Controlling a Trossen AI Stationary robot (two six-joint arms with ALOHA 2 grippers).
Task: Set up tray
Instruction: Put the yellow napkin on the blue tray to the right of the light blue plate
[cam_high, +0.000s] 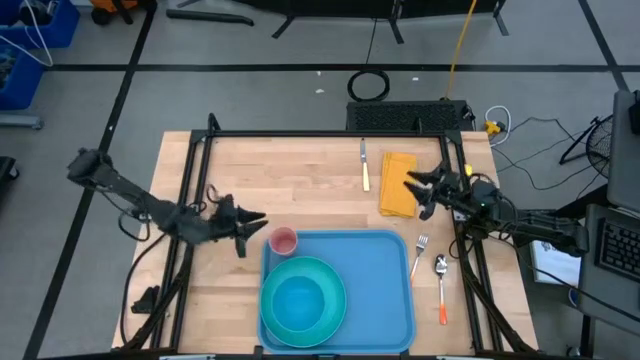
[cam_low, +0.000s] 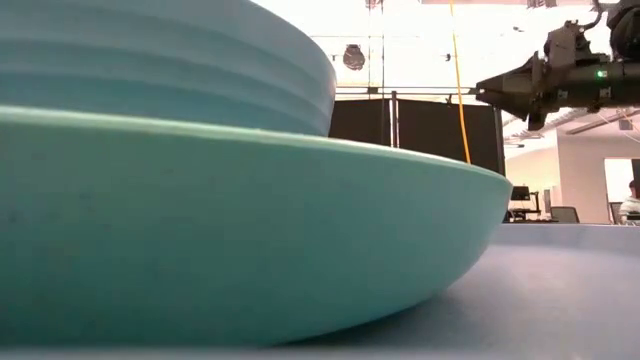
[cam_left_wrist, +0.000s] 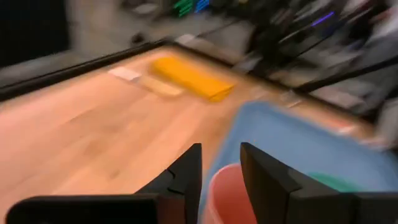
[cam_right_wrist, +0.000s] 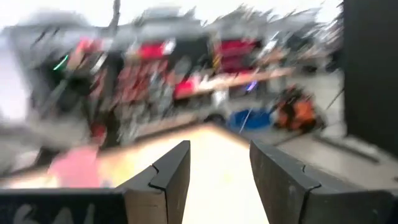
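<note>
The big blue tray (cam_high: 385, 275) lies at the table's near edge. On its left half sits a teal plate (cam_high: 330, 310) with a blue bowl (cam_high: 300, 300) in it; both fill the low view, plate (cam_low: 250, 220) under bowl (cam_low: 150, 60). A pink cup (cam_high: 283, 241) stands upright on the tray's far left corner. My left gripper (cam_high: 254, 234) is nearly closed just left of the cup, which shows beyond its fingers in the left wrist view (cam_left_wrist: 227, 196). My right gripper (cam_high: 415, 187) is open and raised over the yellow napkin (cam_high: 395, 180).
A knife (cam_high: 365, 165) lies left of the napkin near the far edge. A fork (cam_high: 421, 250) and an orange-handled spoon (cam_high: 441, 280) lie on the wood right of the tray. Bare wood stretches between the napkin and my left arm. A black frame rims the table.
</note>
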